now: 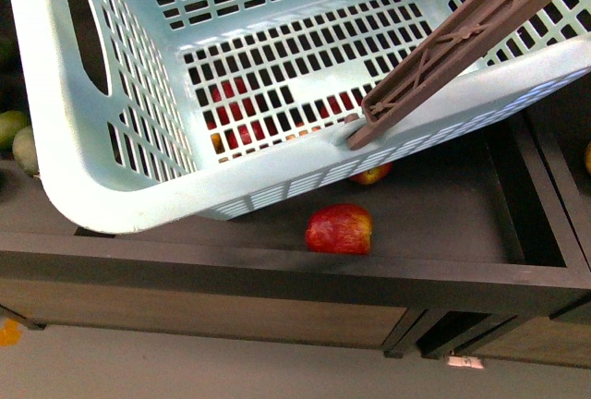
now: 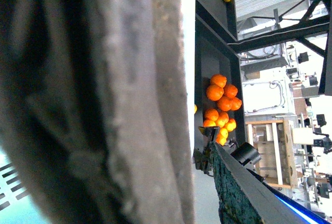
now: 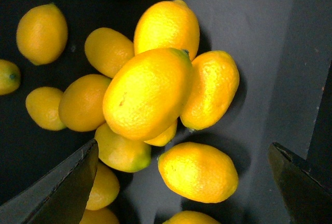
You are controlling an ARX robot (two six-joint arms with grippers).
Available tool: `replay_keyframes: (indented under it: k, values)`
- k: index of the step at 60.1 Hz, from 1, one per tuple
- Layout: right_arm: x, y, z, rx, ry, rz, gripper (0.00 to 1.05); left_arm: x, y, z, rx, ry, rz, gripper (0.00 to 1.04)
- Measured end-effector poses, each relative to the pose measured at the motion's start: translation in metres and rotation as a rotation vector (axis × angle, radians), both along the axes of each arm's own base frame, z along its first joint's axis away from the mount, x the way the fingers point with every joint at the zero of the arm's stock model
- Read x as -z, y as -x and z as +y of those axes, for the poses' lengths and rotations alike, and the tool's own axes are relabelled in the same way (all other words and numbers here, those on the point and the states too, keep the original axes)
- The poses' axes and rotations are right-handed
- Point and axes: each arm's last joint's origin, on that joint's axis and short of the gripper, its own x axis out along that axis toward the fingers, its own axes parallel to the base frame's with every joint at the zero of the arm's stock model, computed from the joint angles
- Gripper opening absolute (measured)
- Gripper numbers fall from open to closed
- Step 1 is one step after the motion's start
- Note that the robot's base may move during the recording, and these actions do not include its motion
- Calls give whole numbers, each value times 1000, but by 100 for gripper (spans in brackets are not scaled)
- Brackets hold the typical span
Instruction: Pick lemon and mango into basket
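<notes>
Right fingers (image 3: 57, 187) apart above lemon (image 3: 148, 94)

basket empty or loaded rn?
Empty, as far as the front view shows: the basket floor is bare lattice. The red fruit seen through its slots lies underneath it.

We see a pale aqua basket (image 1: 277, 177) with a lattice of slots, crossed by a brown handle (image 1: 462, 39). Below it are a red apple (image 1: 340, 229) flecked with yellow and a dark brown, nearly black shelf (image 1: 277, 270); more red shows through the slots. A dull green fruit (image 1: 11, 126) shows nearby. In the right wrist view we find a bright yellow lemon (image 3: 148, 94) with pitted skin among other lemons (image 3: 41, 32), some deeper orange-yellow, one tinged green, on a dark grey surface (image 3: 259, 37), and the black fingers (image 3: 67, 187) of the right pincer (image 3: 182, 149). In the left wrist view vivid oranges (image 2: 223, 97) glow beside a blurred grey mass (image 2: 104, 99).
</notes>
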Motion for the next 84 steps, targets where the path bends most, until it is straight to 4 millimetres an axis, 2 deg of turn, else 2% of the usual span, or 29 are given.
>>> replay_keyframes:
  k: [7,28,52,71,84]
  values:
    - [7,-10,-3,55,-38,-30,96,0,0,0,1,0,0,28]
    - [7,-39,-18,102,-64,-84,96,0,0,0,1,0,0,28]
    - [18,-51,-24,117,-86,-72,96,0,0,0,1,0,0,28]
    - [40,-58,-25,121,-103,-31,96,0,0,0,1,0,0,28]
    - [46,-62,-26,122,-102,-22,96,0,0,0,1,0,0,28]
